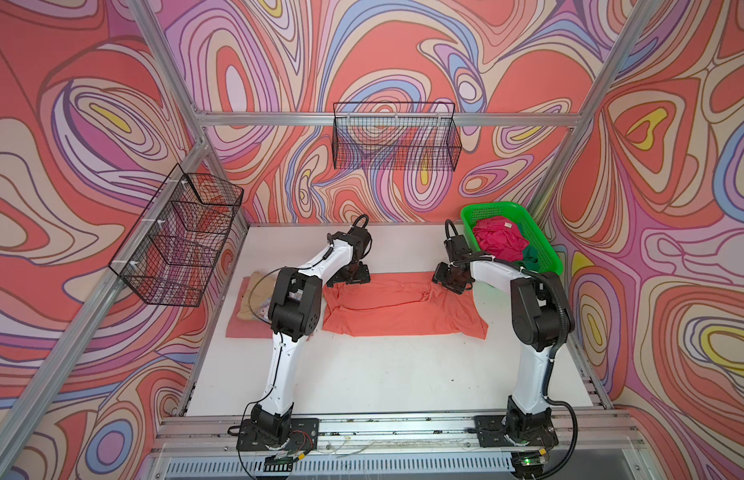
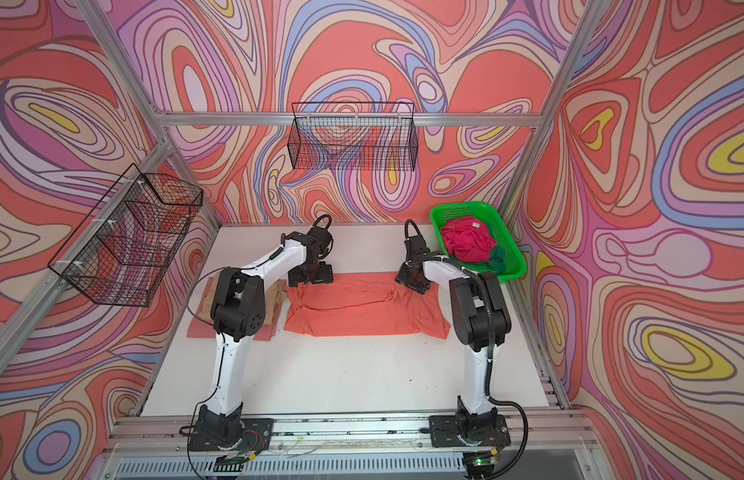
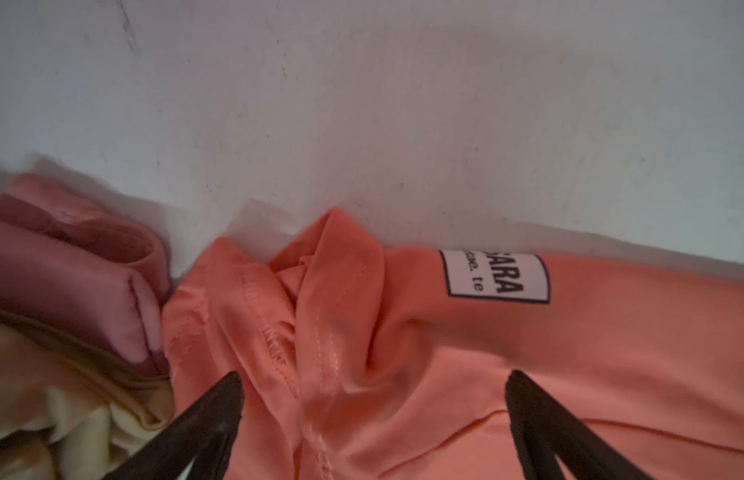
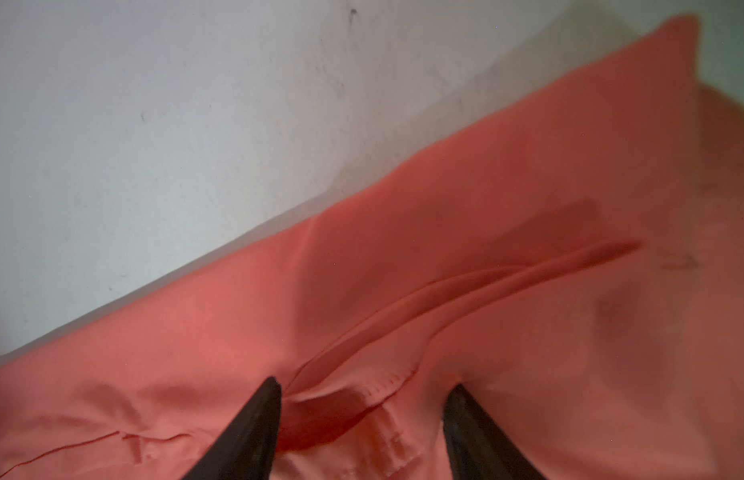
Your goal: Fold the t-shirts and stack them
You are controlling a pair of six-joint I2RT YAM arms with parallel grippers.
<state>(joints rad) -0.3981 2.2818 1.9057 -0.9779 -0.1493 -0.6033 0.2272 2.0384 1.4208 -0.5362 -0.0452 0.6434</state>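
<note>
On the surface (image 1: pixel 362 374), between the two arms, the coral shirt (image 1: pixel 403 307) lies spread but rumpled, its far edge doubled over in a loose band. The left end effector (image 3: pixel 374 376) hangs just over the far left corner, jaws spread wide and released, with a bunched seam and a white label (image 3: pixel 497 276) ahead of them. The right end effector (image 4: pixel 364 384) sits at the far right corner, jaws apart astride a raised hem, nothing pinched.

The step looks like taking both far corners for the next fold. To do it well, each pair of jaws should come down far enough to catch every layer, not just the top ridge. The left seam is crumpled, so a bite slightly inboard of the bunch would likely hold better. Both should close together, lift level and carry the edge toward the near hem in step, keeping the cloth taut so the middle wrinkles pull out. The left arm needs to miss the folded pile just beside it, a tan shirt (image 1: pixel 255 295) on a salmon shirt (image 1: pixel 245 328).

The basket (image 1: pixel 495 207) at the far right holds a crumpled magenta shirt (image 1: pixel 497 239) over a green shirt (image 1: pixel 530 255). The back wire basket (image 1: pixel 397 141) shows nothing inside. The side wire basket (image 1: pixel 179 241) cannot be read through its mesh.
</note>
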